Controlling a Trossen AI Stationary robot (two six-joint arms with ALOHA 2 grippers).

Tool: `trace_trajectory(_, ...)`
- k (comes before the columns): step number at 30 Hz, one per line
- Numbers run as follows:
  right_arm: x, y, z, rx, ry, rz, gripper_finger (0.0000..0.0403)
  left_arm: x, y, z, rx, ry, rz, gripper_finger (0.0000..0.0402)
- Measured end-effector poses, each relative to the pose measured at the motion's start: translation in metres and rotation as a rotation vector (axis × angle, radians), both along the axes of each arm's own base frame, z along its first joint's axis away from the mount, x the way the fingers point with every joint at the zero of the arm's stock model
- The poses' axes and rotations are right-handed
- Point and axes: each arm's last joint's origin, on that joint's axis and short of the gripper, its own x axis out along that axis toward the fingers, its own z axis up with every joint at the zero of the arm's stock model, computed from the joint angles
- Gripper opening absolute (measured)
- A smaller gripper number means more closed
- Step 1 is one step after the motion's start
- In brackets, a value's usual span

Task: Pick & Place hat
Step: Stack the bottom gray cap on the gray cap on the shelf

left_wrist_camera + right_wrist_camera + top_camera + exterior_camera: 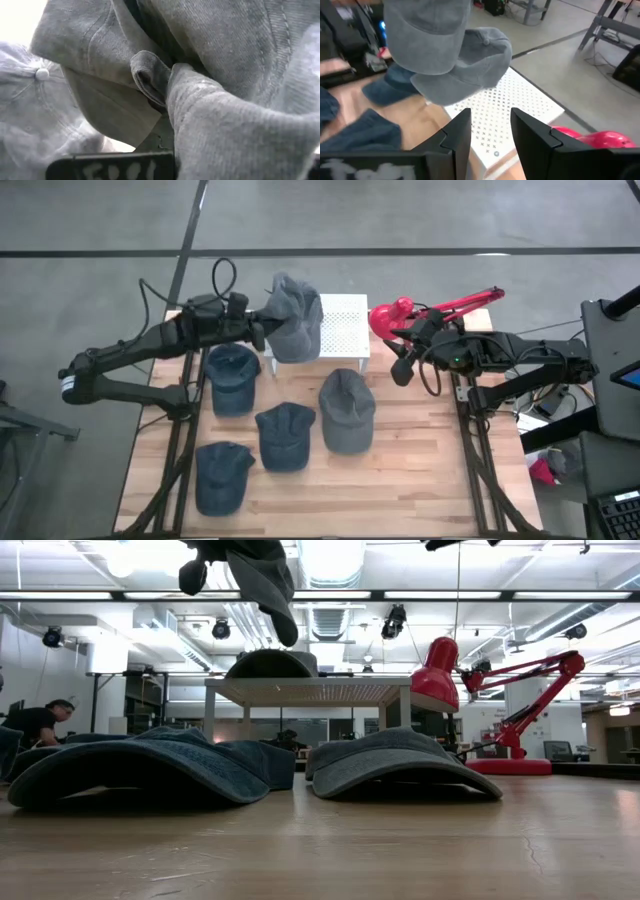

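My left gripper [262,330] is clamped on a grey hat [293,318] and holds it in the air over the left part of the white stand [345,325]; from the low camera the hat [262,580] hangs from above, clear of the stand's top [310,691]; up close, its denim [210,75] is bunched and folded right in front of my wrist camera, so I cannot see my own fingers there. A second grey hat [485,60] rests on the stand's perforated top [510,115], just under the one I carry [425,35]; low down it shows as a dark dome [270,664] on the stand.

My right gripper [400,368] waits near the right side of the stand, beside the red lamp [430,312]; its fingers [457,132] stand apart with nothing between them.

On the table [420,480] lie four more hats: a blue one [232,378] just left of the stand, another blue one [284,436] in the middle, a third blue one [222,476] near the front left, and a grey one [346,410] right of the middle; they lie close together, the grey one and the middle blue one nearly touching. A person [35,720] sits far off in the room at the left.
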Motion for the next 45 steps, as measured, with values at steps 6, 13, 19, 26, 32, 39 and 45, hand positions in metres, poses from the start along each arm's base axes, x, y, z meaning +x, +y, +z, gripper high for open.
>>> trace_trajectory(6,-0.006,0.000,-0.008,0.009,-0.109,0.003,0.0119,-0.010,0.028,0.008,-0.041,-0.097,-0.128,0.0000)
trace_trajectory(13,-0.010,-0.001,-0.014,0.010,-0.136,0.005,0.0112,-0.007,0.049,0.016,-0.025,-0.226,-0.350,0.0000)
trace_trajectory(19,-0.009,0.000,-0.014,0.018,-0.143,0.022,0.0114,0.008,0.075,-0.006,-0.119,-0.166,-0.484,0.0000)
trace_trajectory(26,-0.009,0.000,-0.014,0.036,-0.156,0.018,0.0118,0.015,0.107,-0.017,-0.152,-0.204,-0.633,0.0000)
trace_trajectory(32,-0.009,0.000,-0.016,0.054,-0.161,0.011,0.0108,0.012,0.121,-0.026,-0.200,-0.191,-0.653,0.0000)
trace_trajectory(39,-0.009,0.000,-0.016,0.056,-0.164,0.010,0.0098,0.008,0.131,-0.031,-0.199,-0.185,-0.644,0.0000)
trace_trajectory(45,-0.009,0.000,-0.016,0.060,-0.169,0.008,0.0093,0.006,0.137,-0.036,-0.198,-0.178,-0.674,0.0000)
